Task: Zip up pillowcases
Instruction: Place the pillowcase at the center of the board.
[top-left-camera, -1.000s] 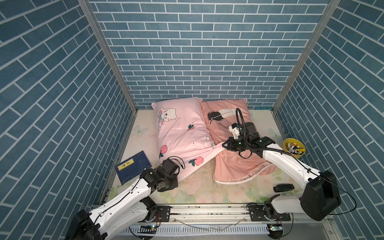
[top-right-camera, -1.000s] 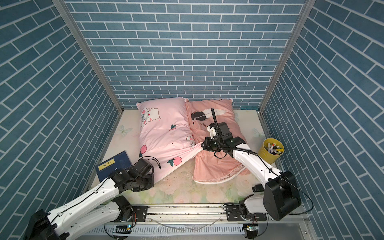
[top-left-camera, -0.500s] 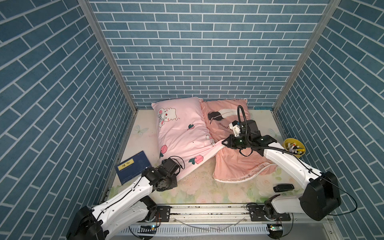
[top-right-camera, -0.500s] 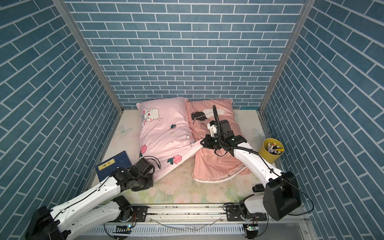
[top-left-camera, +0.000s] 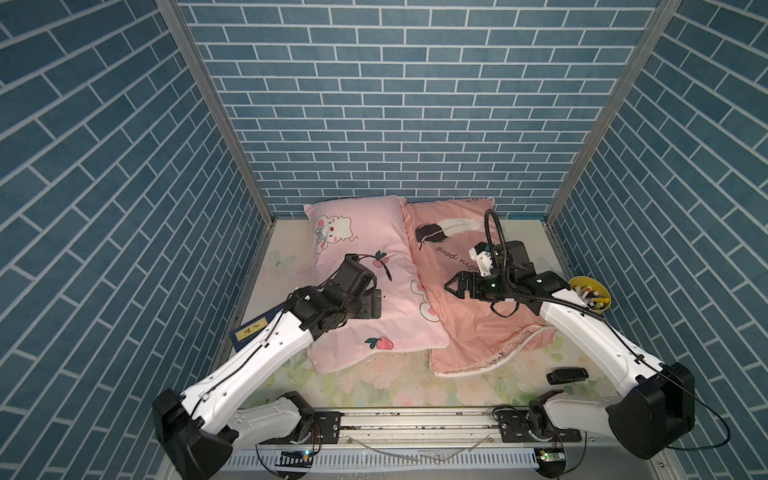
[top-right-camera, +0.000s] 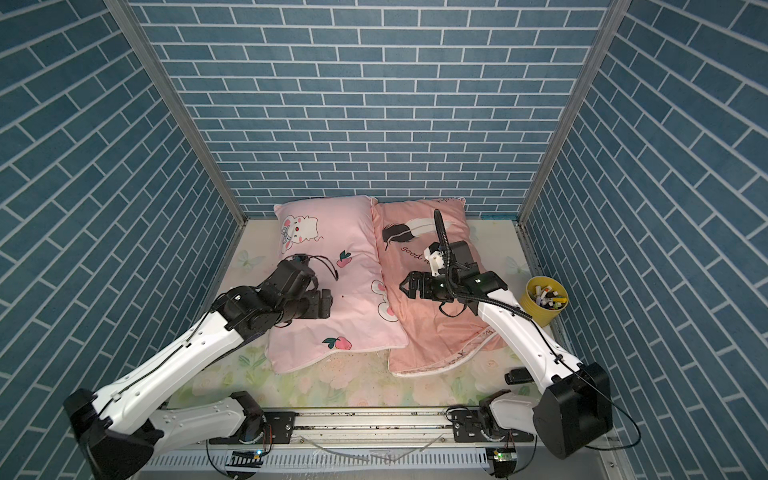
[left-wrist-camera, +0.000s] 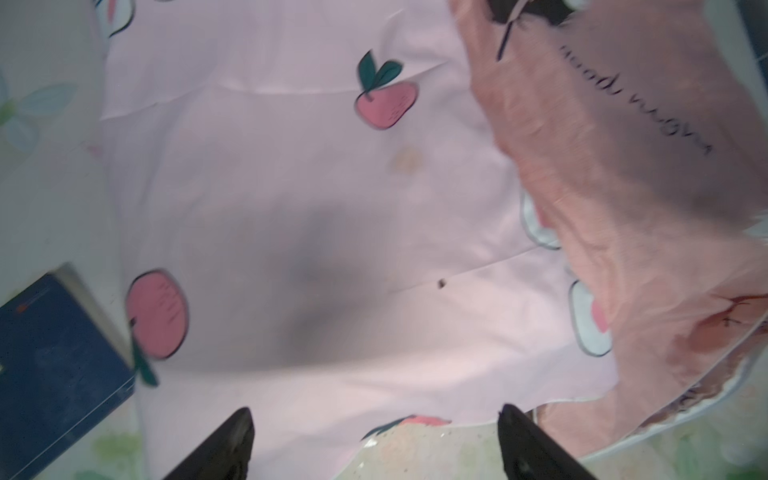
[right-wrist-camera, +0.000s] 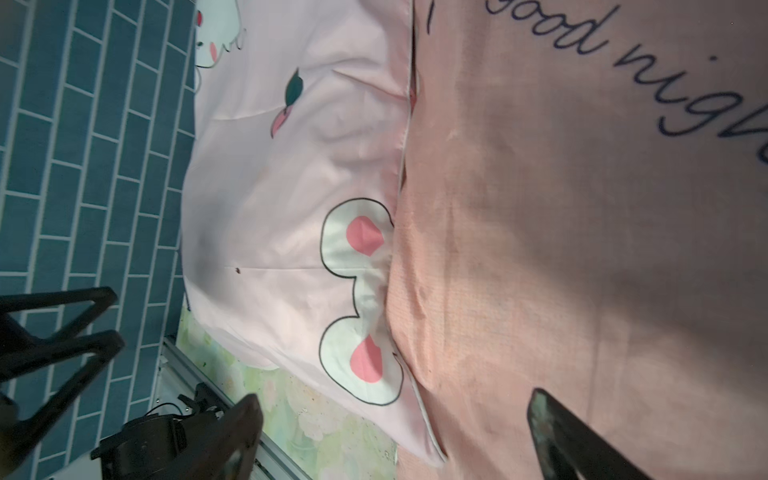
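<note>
The left arm climbs from the rail (top-left-camera: 415, 420) in one long white slant. Its wrist is bent so that the left claw (top-left-camera: 371, 304) points sideways toward the other arm, above the middle of the bunny pillowcase (top-left-camera: 399, 328). In its wrist view the jaws stand wide apart over bare pink cloth (nothing is gripped). Behind this claw, on the arm's outer side, a blue book (top-left-camera: 244, 337) lies against that pillowcase's edge. The right arm folds at a black joint far out to its own side and slopes back inward with the wrist level. The right claw (top-left-camera: 449, 286) faces the left one, spread wide and empty, above the feather pillowcase (top-left-camera: 465, 332). Just ahead of its tips that cover's edge overlaps the bunny one. Behind its wrist stands a yellow cup (top-right-camera: 540, 318).
</note>
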